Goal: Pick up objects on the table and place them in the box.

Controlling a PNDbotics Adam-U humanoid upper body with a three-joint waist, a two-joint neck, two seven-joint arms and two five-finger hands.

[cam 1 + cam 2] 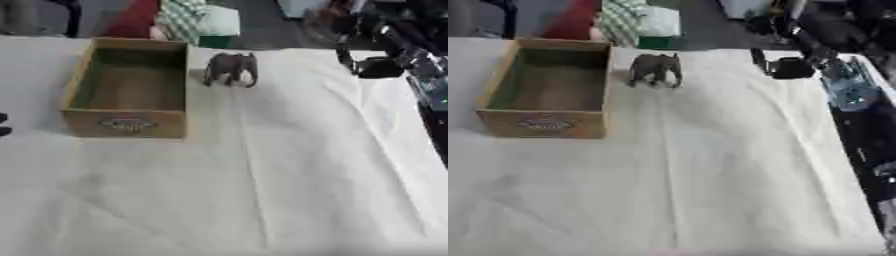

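Note:
A small grey toy elephant [232, 68] stands upright on the white cloth, just off the far right corner of the wooden box [128, 123]. The box is open-topped and nothing shows inside it. My right hand [787, 68] hovers over the far right of the table, well to the right of the elephant and apart from it, its fingers relaxed and holding nothing. Only a dark sliver of my left hand [3, 125] shows at the left edge, beside the box's front corner.
A white cloth [262, 190] with creases covers the table. My right arm [846, 90] runs down the right side. Beyond the far edge are a green checked cloth [197, 20] and dark clutter.

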